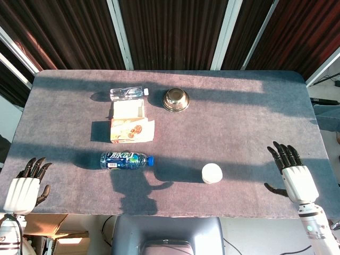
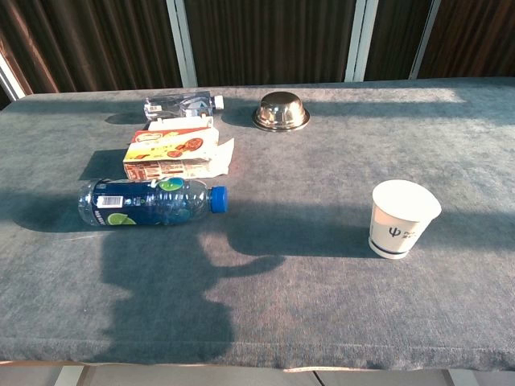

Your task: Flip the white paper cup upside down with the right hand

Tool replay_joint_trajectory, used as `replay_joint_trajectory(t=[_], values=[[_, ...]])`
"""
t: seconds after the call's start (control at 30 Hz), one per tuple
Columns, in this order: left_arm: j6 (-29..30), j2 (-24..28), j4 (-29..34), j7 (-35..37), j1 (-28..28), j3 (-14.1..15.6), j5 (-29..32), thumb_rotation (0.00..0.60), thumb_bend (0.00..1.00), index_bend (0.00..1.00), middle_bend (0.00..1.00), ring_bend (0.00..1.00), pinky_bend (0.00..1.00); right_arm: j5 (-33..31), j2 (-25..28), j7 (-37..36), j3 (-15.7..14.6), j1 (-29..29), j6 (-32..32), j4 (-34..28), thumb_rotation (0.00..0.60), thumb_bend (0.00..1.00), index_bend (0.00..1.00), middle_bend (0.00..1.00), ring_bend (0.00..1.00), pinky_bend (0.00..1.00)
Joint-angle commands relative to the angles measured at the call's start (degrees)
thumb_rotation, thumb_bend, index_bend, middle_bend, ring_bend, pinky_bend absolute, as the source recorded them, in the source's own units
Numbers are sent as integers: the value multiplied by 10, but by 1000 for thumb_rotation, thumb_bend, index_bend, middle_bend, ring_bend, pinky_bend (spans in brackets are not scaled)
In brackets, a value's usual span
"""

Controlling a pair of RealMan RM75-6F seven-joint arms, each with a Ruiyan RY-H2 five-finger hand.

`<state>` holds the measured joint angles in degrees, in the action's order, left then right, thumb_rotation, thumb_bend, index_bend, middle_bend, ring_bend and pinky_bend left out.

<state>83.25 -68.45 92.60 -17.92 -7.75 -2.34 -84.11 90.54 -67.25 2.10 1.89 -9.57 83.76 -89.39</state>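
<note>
The white paper cup (image 1: 211, 173) (image 2: 400, 218) stands upright, mouth up, near the table's front edge, right of centre. My right hand (image 1: 292, 175) hovers at the front right of the table, well to the right of the cup, fingers spread and holding nothing. My left hand (image 1: 27, 186) hangs at the front left corner, above the table, fingers loosely extended and empty. Neither hand shows in the chest view.
A blue bottle (image 1: 126, 160) (image 2: 151, 201) lies on its side left of the cup. Behind it lie an open food box (image 1: 129, 122) (image 2: 175, 155), a clear bottle (image 1: 127, 93) (image 2: 182, 105) and an upturned metal bowl (image 1: 176, 99) (image 2: 281, 111).
</note>
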Motion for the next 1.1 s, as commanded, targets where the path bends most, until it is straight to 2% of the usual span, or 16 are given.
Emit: replay_joint_trajectory(t=[0.03,0.27,0.57,0.83,1.1], values=[[-2,0,0,0,-1,0,1,600,386,209,107,78,386,2,0,-7,0,-2,-3,1,600,133,26,10,0,126],[-2,1,1,3,-1,0,1,600,386,209,107,78,386,13,6,-81,-7,-30,-53,14,600,132,26,10,0,125],[-6,4,4,8,-2,0,3,600,386,218,107,79,386,57,-36,-231,-24,-106,-145,93,600,133,26,10,0,125],[2,9,7,15,3,0,3,600,387,226,107,78,386,71,-88,-272,-36,-158,-205,131,600,133,44,42,15,126],[6,12,8,22,5,0,1,600,387,228,108,78,387,68,-144,-286,-31,-180,-209,170,600,134,130,117,85,178]])
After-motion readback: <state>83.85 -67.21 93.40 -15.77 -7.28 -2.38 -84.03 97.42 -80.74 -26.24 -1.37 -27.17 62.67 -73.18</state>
